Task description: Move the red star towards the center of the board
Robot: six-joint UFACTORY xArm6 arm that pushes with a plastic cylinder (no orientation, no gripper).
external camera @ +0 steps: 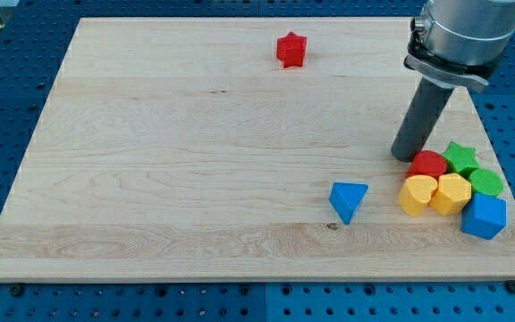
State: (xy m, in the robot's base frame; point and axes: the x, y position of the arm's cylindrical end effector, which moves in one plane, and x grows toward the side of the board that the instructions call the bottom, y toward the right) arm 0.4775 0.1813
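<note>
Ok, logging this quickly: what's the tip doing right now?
My tip: holding nothing, resting beside the red block, far from the red star.

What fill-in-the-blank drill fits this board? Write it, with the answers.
1. The red star lies near the view's ____ edge of the board.
2. My tip rests just left of the red ____.
3. Apart from the cluster lies the blue ____.
4. The green star lies at the view's ____ side.

Missing words: top; cylinder; triangle; right.
</note>
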